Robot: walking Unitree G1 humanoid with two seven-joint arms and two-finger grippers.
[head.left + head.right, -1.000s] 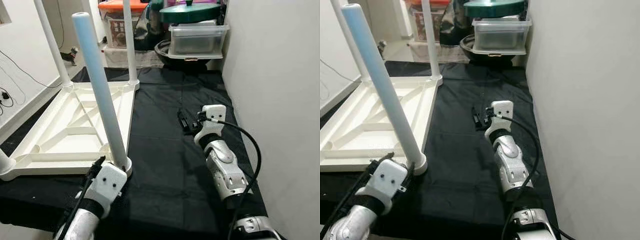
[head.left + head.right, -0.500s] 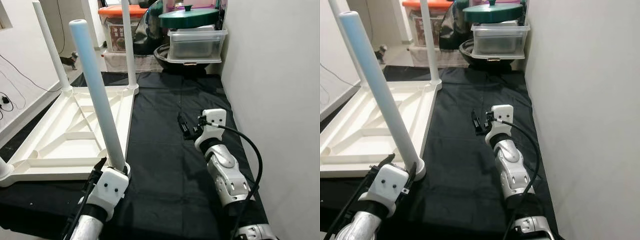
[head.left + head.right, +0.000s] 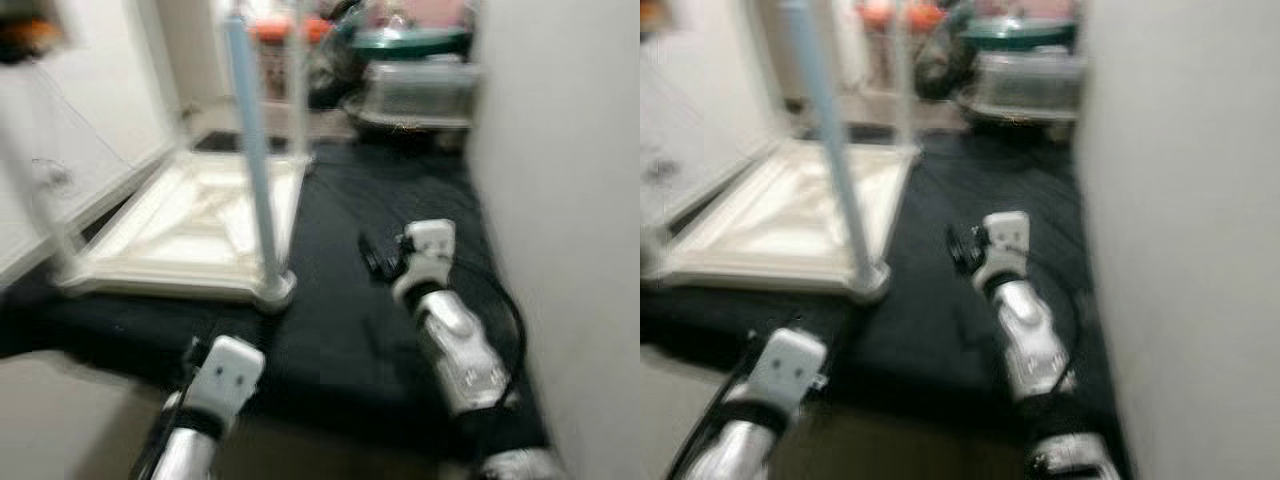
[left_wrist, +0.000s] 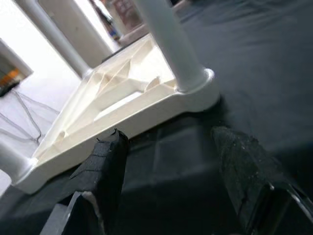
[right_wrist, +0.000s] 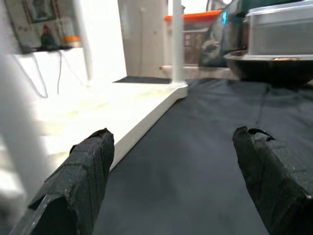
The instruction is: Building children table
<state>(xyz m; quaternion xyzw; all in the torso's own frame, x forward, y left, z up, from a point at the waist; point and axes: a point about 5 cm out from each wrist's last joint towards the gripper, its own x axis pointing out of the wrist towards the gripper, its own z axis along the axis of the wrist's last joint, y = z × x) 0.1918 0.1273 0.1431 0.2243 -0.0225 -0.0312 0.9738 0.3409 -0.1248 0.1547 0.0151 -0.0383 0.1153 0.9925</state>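
Observation:
The white children's table lies upside down on a black cloth, its legs pointing up. The nearest leg stands in the table's front right corner; the head views are blurred. My left gripper is open and empty, low over the cloth's front edge, a short way back from that corner and its leg. My right gripper is open and empty too, low over the cloth to the right of the table. In the left eye view the right gripper sits mid-cloth.
A plain wall runs close along the right side. Plastic bins and lidded containers stand at the back. Bare floor lies in front of the cloth. Cables hang on the left wall.
The whole view has pulled back and blurred, so the camera has moved. My left gripper, earlier right at the near leg's base, now sits back from the table corner. Both grippers stay open.

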